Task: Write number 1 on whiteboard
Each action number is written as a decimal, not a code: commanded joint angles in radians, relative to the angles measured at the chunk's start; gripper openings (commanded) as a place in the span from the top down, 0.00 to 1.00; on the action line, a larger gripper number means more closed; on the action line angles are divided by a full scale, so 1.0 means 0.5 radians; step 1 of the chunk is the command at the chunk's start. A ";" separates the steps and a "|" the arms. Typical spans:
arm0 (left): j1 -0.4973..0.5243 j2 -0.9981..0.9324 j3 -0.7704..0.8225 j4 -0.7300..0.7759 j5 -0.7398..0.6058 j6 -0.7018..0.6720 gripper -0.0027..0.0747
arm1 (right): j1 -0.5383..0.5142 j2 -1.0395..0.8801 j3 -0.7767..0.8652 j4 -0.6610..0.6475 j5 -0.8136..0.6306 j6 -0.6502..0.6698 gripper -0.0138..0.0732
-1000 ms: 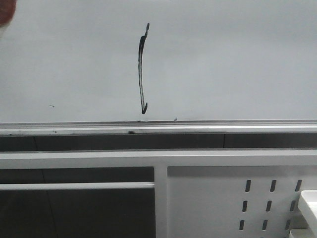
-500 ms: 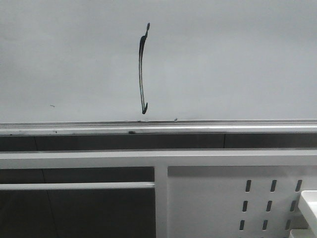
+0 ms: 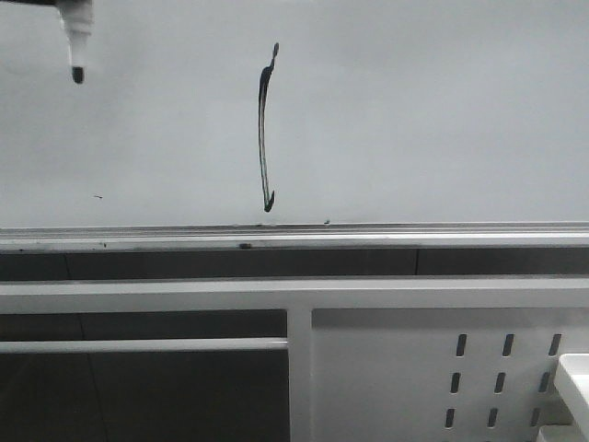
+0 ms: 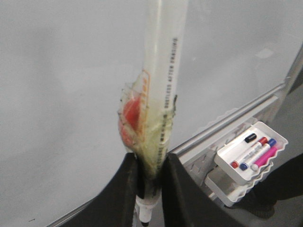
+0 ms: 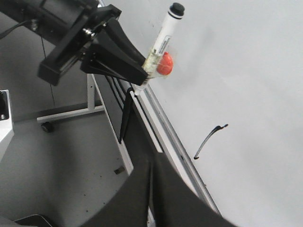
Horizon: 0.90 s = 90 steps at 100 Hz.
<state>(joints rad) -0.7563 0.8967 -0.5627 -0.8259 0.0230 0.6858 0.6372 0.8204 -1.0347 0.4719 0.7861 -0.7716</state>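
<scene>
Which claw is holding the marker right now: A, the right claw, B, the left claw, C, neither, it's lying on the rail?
B: the left claw is shut on the marker, its tip off the whiteboard beside the number 1.
</scene>
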 commanded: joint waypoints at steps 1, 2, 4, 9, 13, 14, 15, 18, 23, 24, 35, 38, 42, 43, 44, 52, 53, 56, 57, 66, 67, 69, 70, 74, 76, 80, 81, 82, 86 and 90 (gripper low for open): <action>-0.091 0.101 -0.055 -0.096 -0.342 -0.019 0.99 | -0.020 -0.159 0.042 -0.004 -0.125 0.014 0.90; -0.101 0.123 -0.055 -0.101 -0.384 -0.019 0.99 | -0.020 -0.173 0.053 -0.004 -0.135 0.014 0.90; -0.131 0.154 -0.055 -0.116 -0.449 -0.019 0.99 | -0.020 -0.215 0.089 -0.004 -0.168 0.014 0.90; -0.208 0.225 -0.055 -0.119 -0.598 -0.019 0.99 | -0.020 -0.318 0.180 -0.004 -0.261 0.014 0.90; -0.276 0.284 -0.055 -0.119 -0.697 -0.019 0.99 | -0.020 -0.408 0.265 -0.014 -0.348 0.014 0.90; -0.288 0.294 -0.055 -0.119 -0.735 -0.019 0.99 | -0.020 -0.424 0.294 -0.018 -0.362 0.014 0.90; -0.310 0.303 -0.055 -0.119 -0.753 -0.019 0.99 | -0.020 -0.455 0.308 -0.025 -0.388 0.014 0.90; -0.353 0.347 -0.055 -0.119 -0.841 -0.019 0.99 | -0.020 -0.513 0.366 -0.041 -0.440 0.014 0.90; -0.419 0.406 -0.055 -0.119 -0.950 -0.023 0.99 | -0.020 -0.610 0.464 -0.075 -0.515 0.014 0.90; -0.427 0.414 -0.055 -0.119 -0.965 -0.023 0.99 | -0.020 -0.637 0.491 -0.080 -0.532 0.014 0.90; -0.502 0.542 -0.055 -0.119 -1.155 -0.091 0.99 | -0.020 -0.813 0.672 -0.136 -0.568 0.014 0.90; -0.504 0.573 -0.055 -0.119 -1.184 -0.135 0.99 | -0.020 -0.859 0.709 -0.136 -0.568 0.014 0.90; -0.500 0.615 -0.055 -0.119 -1.227 -0.207 0.99 | -0.020 -0.899 0.757 -0.136 -0.568 0.034 0.90; -0.492 0.621 -0.055 -0.119 -1.235 -0.219 0.99 | -0.020 -0.913 0.764 -0.136 -0.568 0.040 0.90; -0.490 0.633 -0.055 -0.119 -1.246 -0.243 0.99 | -0.020 -0.918 0.772 -0.136 -0.568 0.055 0.90; -0.457 0.691 -0.055 -0.099 -1.268 -0.349 0.99 | -0.020 -0.974 0.833 -0.136 -0.576 0.088 0.90; -0.446 0.695 -0.055 -0.098 -1.268 -0.358 0.99 | -0.020 -0.975 0.834 -0.136 -0.576 0.088 0.90; -0.430 0.716 -0.055 -0.065 -1.268 -0.397 0.99 | -0.020 -0.985 0.853 -0.136 -0.576 0.092 0.90; -0.421 0.720 -0.055 -0.058 -1.268 -0.405 0.99 | -0.020 -0.985 0.853 -0.136 -0.576 0.092 0.90; -0.366 0.771 -0.055 0.023 -1.264 -0.510 0.99 | -0.020 -0.985 0.866 -0.136 -0.576 0.100 0.90; -0.356 0.775 -0.055 0.029 -1.264 -0.522 0.99 | -0.020 -0.985 0.866 -0.136 -0.576 0.100 0.90; -0.340 0.784 -0.055 0.044 -1.264 -0.559 0.99 | -0.020 -0.985 0.866 -0.136 -0.576 0.100 0.90; -0.334 0.787 -0.055 0.055 -1.264 -0.580 0.99 | -0.020 -0.985 0.866 -0.136 -0.576 0.100 0.90; -0.300 0.803 -0.055 0.096 -1.250 -0.640 0.99 | -0.020 -0.985 0.866 -0.136 -0.576 0.100 0.90; -0.281 0.808 -0.058 0.126 -1.243 -0.675 0.99 | -0.020 -0.985 0.866 -0.136 -0.576 0.100 0.90; -0.251 0.812 -0.058 0.203 -1.219 -0.736 0.99 | -0.020 -0.985 0.866 -0.136 -0.576 0.100 0.90; -0.240 0.812 -0.058 0.218 -1.214 -0.748 0.99 | -0.020 -0.985 0.866 -0.136 -0.576 0.100 0.90; -0.235 0.812 -0.058 0.247 -1.210 -0.772 0.99 | -0.020 -0.985 0.866 -0.136 -0.576 0.100 0.90; -0.202 0.812 -0.058 0.311 -1.187 -0.836 0.99 | -0.020 -0.985 0.866 -0.136 -0.576 0.100 0.90; -0.171 0.812 -0.058 0.377 -1.167 -0.890 0.99 | -0.020 -0.985 0.866 -0.136 -0.576 0.100 0.90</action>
<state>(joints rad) -0.8777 1.3195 -0.5627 -0.7049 -0.4821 0.3174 0.6313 0.3205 -0.5794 0.3992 0.5754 -0.7269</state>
